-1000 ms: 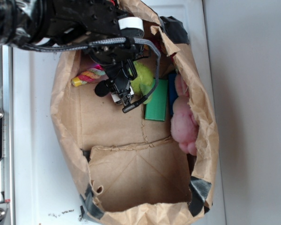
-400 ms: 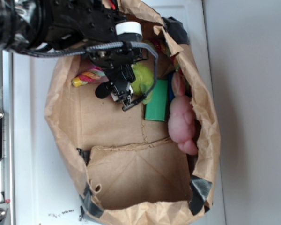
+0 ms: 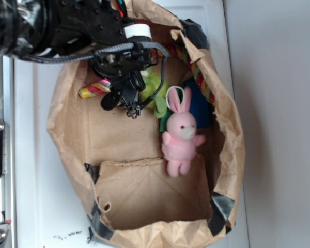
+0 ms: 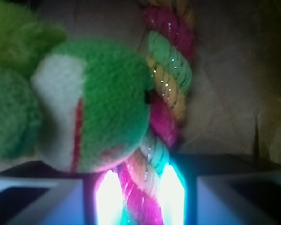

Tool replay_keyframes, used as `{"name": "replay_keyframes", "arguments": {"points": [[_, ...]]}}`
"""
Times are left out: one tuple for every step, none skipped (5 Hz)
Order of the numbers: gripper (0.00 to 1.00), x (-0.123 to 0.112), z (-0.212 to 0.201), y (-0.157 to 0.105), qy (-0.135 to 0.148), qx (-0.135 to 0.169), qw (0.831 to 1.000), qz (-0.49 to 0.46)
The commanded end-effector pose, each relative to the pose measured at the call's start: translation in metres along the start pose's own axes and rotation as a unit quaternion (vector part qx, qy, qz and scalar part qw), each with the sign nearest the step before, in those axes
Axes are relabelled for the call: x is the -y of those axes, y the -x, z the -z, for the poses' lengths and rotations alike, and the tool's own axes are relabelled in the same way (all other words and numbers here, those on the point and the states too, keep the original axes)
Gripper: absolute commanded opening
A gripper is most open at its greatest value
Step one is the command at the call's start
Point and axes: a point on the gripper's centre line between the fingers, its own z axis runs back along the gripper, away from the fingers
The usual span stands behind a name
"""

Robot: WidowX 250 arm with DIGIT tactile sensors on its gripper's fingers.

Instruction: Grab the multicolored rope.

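The multicolored rope (image 4: 171,75) is a thick twisted cord of pink, yellow and green strands, and it runs down between my two lit fingers (image 4: 107,197). My gripper (image 4: 139,192) is shut on it. From outside, the gripper (image 3: 129,102) sits inside the paper bag at its upper left. One end of the rope (image 3: 94,89) sticks out to its left. Another stretch lies along the bag's upper right rim. The arm hides the middle of the rope. A fuzzy green plush toy (image 4: 98,117) presses against the rope's left side.
The brown paper bag (image 3: 67,139) lies open on a white surface. Inside are the green plush (image 3: 154,89), a pink bunny (image 3: 181,137) in the middle, a blue block (image 3: 200,106) and a green block (image 3: 163,124) partly behind the bunny.
The gripper has shifted slightly left. The pink bunny has moved from the bag's right wall to the middle. A stretch of rope now shows along the upper right rim.
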Motion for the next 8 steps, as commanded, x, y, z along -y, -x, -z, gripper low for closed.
{"name": "replay_keyframes", "arguments": {"points": [[0.00,0.002,-0.016,-0.007,0.009,0.016,1.000,0.002],[0.00,0.002,-0.032,-0.005,0.019,0.016,1.000,0.012],[0.00,0.002,-0.056,-0.005,0.042,0.015,0.999,0.020],[0.00,0.004,-0.079,-0.003,0.056,0.012,0.998,0.024],[0.00,0.008,-0.095,-0.002,0.058,0.016,0.998,0.026],[0.00,0.016,-0.110,-0.004,0.062,0.014,0.998,0.026],[0.00,0.038,-0.123,-0.002,0.064,0.012,0.997,0.044],[0.00,0.064,-0.125,0.001,0.056,0.022,0.997,0.053]]}}
